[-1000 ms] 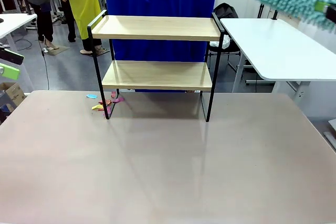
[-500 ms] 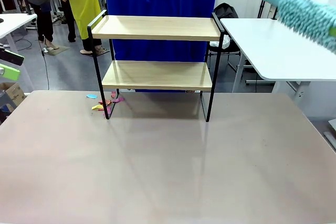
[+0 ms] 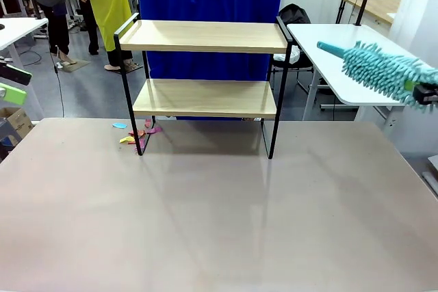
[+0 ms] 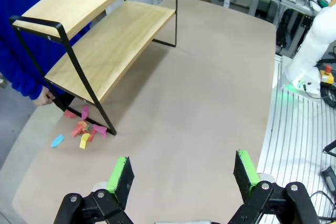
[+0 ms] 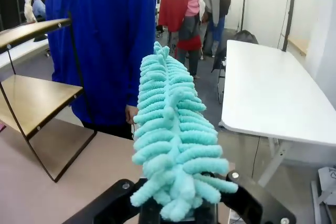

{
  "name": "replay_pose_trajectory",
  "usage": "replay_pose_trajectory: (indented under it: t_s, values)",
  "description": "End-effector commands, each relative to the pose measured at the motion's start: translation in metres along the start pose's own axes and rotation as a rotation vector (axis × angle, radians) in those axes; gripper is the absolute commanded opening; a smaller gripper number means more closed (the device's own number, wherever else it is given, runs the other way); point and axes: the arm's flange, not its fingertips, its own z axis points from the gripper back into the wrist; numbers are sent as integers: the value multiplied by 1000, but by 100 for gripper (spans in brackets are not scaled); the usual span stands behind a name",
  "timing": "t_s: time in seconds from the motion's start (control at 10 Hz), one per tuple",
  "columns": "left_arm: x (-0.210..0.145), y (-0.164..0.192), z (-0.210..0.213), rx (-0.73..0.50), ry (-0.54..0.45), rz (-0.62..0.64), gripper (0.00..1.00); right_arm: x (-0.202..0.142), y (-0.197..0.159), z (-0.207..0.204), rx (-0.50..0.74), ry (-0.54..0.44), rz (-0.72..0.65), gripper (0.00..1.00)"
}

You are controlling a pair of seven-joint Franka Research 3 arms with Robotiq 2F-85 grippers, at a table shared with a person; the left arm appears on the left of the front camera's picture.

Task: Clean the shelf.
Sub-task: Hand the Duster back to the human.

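Observation:
The shelf (image 3: pixel 205 98) stands at the table's far middle, two light wooden boards in a black frame, both boards bare. It also shows in the left wrist view (image 4: pixel 100 40) and the right wrist view (image 5: pixel 31 95). My right gripper (image 3: pixel 429 93) is at the right edge, level with the shelf's lower board, shut on the fluffy head of a teal duster (image 3: pixel 383 70) whose handle points left, well clear of the shelf. In the right wrist view the duster (image 5: pixel 170 135) rises straight from the gripper (image 5: pixel 176 214). My left gripper (image 4: pixel 182 171) hovers open over the table's left part.
Small coloured paper scraps (image 3: pixel 137 132) lie on the table by the shelf's left front leg (image 4: pixel 79 129). A person in blue (image 5: pixel 100 45) stands right behind the shelf, a hand (image 4: pixel 44 96) near its back leg. A white table (image 3: pixel 363 66) stands at the right.
The duster has swung down from the upper right corner to about the height of the shelf's boards, its tip coming further left. The shelf and the scraps have not moved.

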Motion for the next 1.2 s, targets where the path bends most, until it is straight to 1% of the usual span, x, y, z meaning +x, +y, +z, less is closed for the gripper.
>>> replay_pose_trajectory:
  t_s: [0.0,0.1,1.1]
  values:
    - [2,2,0,-12,-27,-19,100,-19,21,13,-12,-93,26,17]
    - [2,2,0,-12,-27,-19,100,0,0,0,0,0,0,17]
    - [2,2,0,-12,-27,-19,100,0,0,0,0,0,0,17]
